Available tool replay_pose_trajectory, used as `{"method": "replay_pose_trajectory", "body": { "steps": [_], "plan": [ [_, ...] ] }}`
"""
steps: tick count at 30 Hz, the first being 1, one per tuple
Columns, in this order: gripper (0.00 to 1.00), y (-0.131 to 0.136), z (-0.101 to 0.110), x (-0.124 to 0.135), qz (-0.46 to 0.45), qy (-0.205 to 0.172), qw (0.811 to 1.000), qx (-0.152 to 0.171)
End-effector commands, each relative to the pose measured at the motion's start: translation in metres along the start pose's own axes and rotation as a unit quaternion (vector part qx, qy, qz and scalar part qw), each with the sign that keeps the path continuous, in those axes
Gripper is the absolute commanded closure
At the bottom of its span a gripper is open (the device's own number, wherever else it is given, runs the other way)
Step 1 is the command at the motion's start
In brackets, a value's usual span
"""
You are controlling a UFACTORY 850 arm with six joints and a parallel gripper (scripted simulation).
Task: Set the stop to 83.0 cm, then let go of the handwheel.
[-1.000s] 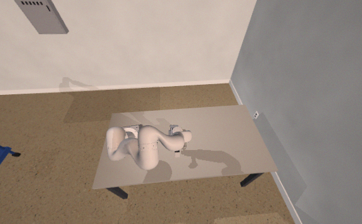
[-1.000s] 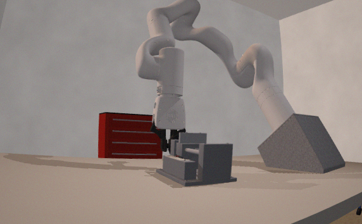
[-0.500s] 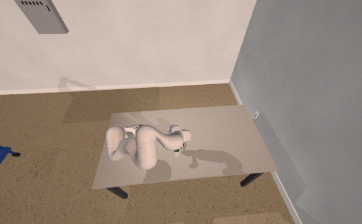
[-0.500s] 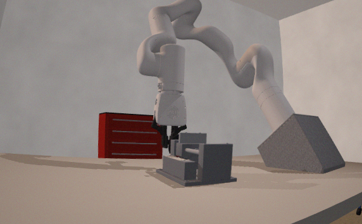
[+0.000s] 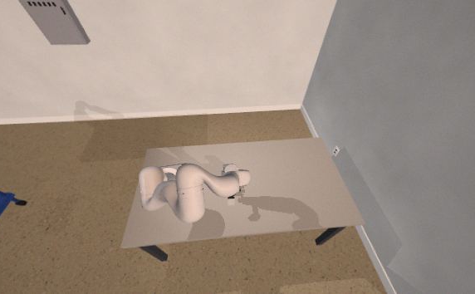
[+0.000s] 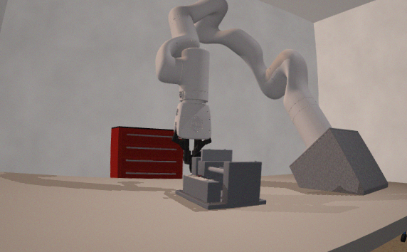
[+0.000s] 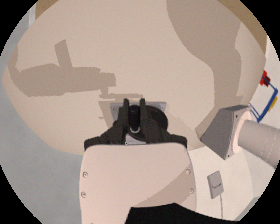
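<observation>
The surface (image 6: 87,221) carries the arm (image 6: 229,39), its grey wedge base (image 6: 339,164) and the fixture (image 6: 241,181), which serves here as the landmark. The fixture is a grey block assembly on a flat plate near the middle of the surface, with the base behind it and to its right in the exterior view. A red drawer cabinet (image 6: 145,152) stands behind the fixture, to its left, beyond the surface. The arm loops up from the base and comes straight down over the fixture's left end. There the pincer (image 6: 192,154) is closed on the handwheel (image 6: 193,170), a small part at that left end, mostly hidden by the dark fingers (image 6: 186,149). The stop itself cannot be made out among the grey blocks.
</observation>
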State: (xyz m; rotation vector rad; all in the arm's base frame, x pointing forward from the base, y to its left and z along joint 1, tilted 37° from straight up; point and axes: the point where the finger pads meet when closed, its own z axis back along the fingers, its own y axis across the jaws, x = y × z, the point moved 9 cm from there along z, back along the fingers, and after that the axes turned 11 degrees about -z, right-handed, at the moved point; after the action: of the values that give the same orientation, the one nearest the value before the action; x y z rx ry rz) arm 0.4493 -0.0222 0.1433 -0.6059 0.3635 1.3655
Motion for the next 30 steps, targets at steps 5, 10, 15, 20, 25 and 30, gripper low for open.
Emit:
{"method": "replay_pose_trajectory", "body": {
  "steps": [5,10,15,20,25,30],
  "plan": [
    [0.94,0.0017,0.0021,-0.0003,0.000,0.000,1.000,0.000],
    [0.94,0.0024,0.0028,-0.0004,0.000,0.000,1.000,0.000],
    [0.94,0.0029,0.0033,-0.0005,0.000,0.000,1.000,0.000],
    [0.94,0.0030,0.0034,-0.0005,0.000,0.000,1.000,0.000],
    [0.94,0.0031,0.0035,-0.0005,0.000,0.000,1.000,0.000],
    [0.94,0.0031,0.0035,-0.0005,0.000,0.000,1.000,0.000]
  ]
}}
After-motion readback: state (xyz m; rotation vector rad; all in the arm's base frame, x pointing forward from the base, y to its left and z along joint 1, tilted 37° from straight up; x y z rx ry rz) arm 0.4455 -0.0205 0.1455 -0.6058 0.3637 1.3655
